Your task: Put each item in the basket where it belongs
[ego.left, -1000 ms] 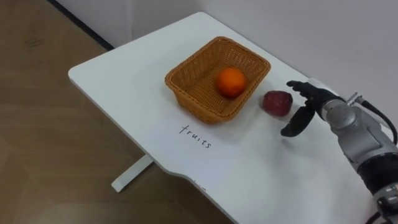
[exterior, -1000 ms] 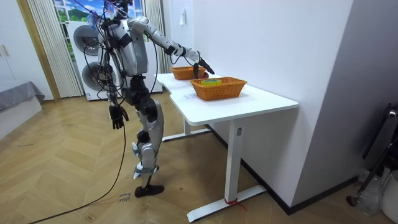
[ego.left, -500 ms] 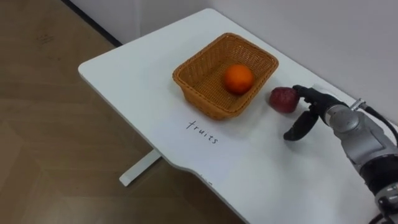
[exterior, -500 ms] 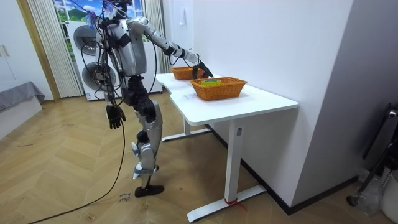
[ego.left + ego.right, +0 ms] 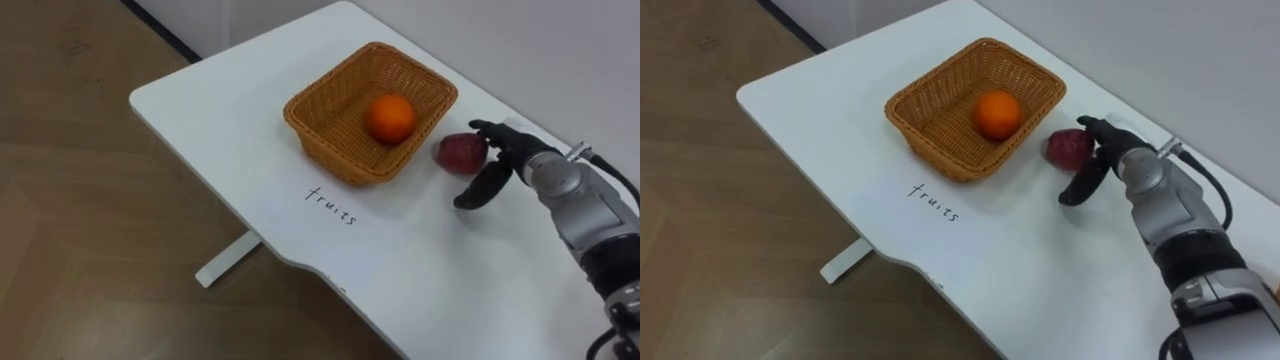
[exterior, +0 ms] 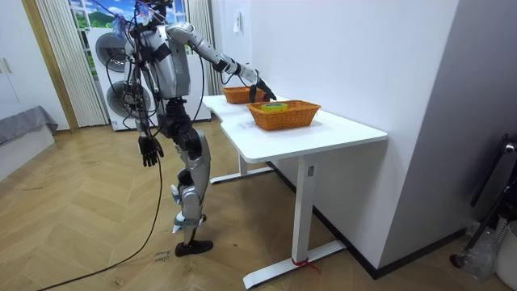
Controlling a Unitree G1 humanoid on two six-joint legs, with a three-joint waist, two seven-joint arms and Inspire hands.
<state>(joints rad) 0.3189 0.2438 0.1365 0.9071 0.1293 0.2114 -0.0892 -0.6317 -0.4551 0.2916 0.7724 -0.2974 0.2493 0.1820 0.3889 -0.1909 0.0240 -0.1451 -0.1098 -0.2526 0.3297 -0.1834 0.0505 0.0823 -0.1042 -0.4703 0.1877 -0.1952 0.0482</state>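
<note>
1. The red fruit (image 5: 458, 153) sits on the white table (image 5: 230, 120), just beside the fruit basket (image 5: 330, 148) at its right-hand wall, outside it. A small gap is readable between the two.
2. Fruit shape: roundish, a bit wider than tall in the eye views, no clear long axis. Can't tell which way the stem end points.
3. The right hand (image 5: 508, 152) is at the fruit's right/far side. Its fingers (image 5: 487, 130) reach over the top-right edge; touching vs just shy, can't tell. The thumb (image 5: 478, 192) is spread well away toward the near side, off the fruit. The hand is spread, not clamped on anything.
4. The basket holds one orange (image 5: 390, 117), right of centre. The basket sits diagonal to the view, long side running near-left to far-right. A handwritten label (image 5: 330, 205) is on the table in front of it.
5. Eye views: the fruit-to-hand relation and the basket contents are readable here.
6. Room view: the robot stands upright at the table's side, on the room view's left, right arm stretched out over the tabletop. The left hand (image 6: 148, 151) hangs by the thigh, fingers loose. A second basket (image 6: 283, 118) is on the nearer part of the table with a green-yellow item (image 6: 275, 105) inside. The fruit itself is too small to pick out here.
</note>
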